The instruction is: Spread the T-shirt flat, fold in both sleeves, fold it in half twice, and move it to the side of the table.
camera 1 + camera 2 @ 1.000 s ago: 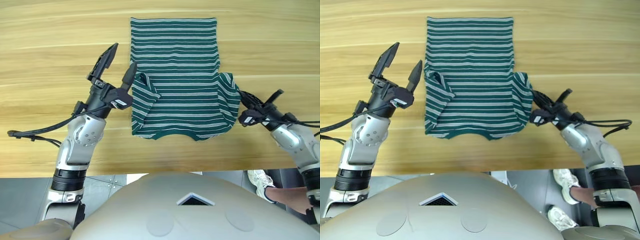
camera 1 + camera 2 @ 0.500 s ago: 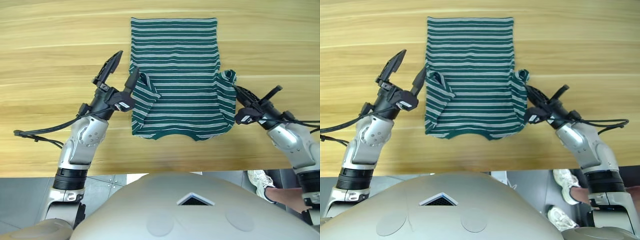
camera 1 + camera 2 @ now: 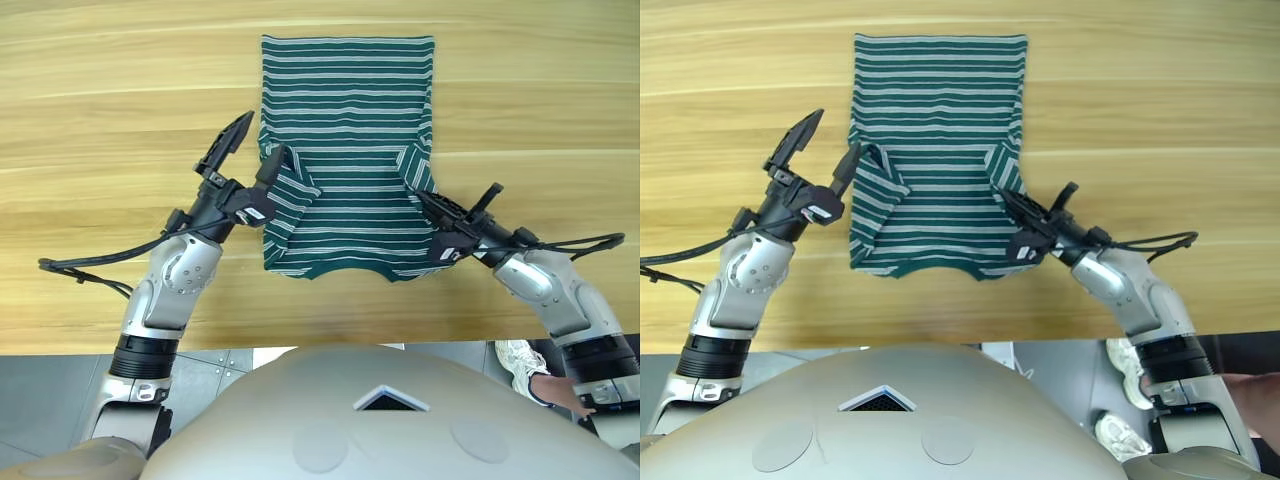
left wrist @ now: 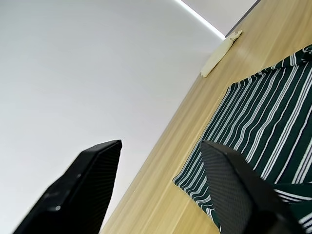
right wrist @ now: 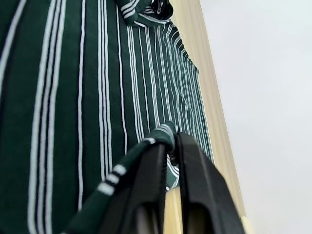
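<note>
The green striped T-shirt (image 3: pixel 348 110) lies flat at the middle of the wooden worktop (image 3: pixel 110 90), its left sleeve (image 3: pixel 292 188) already folded in over the body. The right end effector (image 3: pixel 424 198) has its fingers pressed together on the right sleeve (image 3: pixel 412 165), holding that sleeve over the shirt's body. The left end effector (image 3: pixel 265 133) is spread wide at the shirt's left edge, one finger (image 3: pixel 276 160) just beside the folded left sleeve.
</note>
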Robot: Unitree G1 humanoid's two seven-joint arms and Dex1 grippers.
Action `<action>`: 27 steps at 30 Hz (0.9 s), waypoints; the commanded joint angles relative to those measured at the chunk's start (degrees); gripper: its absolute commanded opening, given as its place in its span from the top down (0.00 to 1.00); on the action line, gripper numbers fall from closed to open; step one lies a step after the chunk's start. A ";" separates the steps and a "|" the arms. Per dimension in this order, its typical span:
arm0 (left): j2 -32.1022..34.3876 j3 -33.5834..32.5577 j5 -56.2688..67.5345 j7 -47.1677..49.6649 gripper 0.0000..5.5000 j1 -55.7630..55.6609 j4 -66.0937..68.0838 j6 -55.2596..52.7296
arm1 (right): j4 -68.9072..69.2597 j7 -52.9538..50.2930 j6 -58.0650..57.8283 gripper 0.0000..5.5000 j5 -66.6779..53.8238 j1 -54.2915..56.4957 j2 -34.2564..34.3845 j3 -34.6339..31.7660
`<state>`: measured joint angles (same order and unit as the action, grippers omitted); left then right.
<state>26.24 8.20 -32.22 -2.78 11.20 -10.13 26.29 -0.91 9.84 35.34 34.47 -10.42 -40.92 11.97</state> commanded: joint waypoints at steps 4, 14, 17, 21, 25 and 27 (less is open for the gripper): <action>1.87 -1.38 -0.01 -0.90 0.45 0.82 0.06 -0.42 | -1.26 0.07 -0.01 0.70 0.53 0.78 -0.35 -0.38; 18.96 -8.62 3.66 -12.66 0.45 11.03 3.78 2.17 | 1.35 2.71 0.03 0.49 -10.35 -1.06 -6.23 -11.18; 25.17 -6.77 4.98 -19.08 0.45 11.61 7.96 5.44 | 0.14 3.16 0.18 0.49 -12.46 -4.71 -10.73 -19.27; 27.45 -1.58 4.63 -25.70 0.45 11.59 10.02 6.78 | -2.91 5.57 1.40 0.49 -9.02 -10.68 -14.12 -19.55; 26.91 2.72 7.09 -29.45 0.45 11.76 7.84 7.32 | -5.33 7.30 2.49 0.49 -5.76 -12.94 -13.57 -15.36; 24.86 5.88 6.69 -30.12 0.45 9.37 9.08 7.72 | -5.00 8.42 2.86 0.49 -5.25 -13.79 -12.82 -12.93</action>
<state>52.79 8.85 -22.83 -28.90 20.21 -3.30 34.79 -6.02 16.91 37.67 28.47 -23.53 -54.37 -2.98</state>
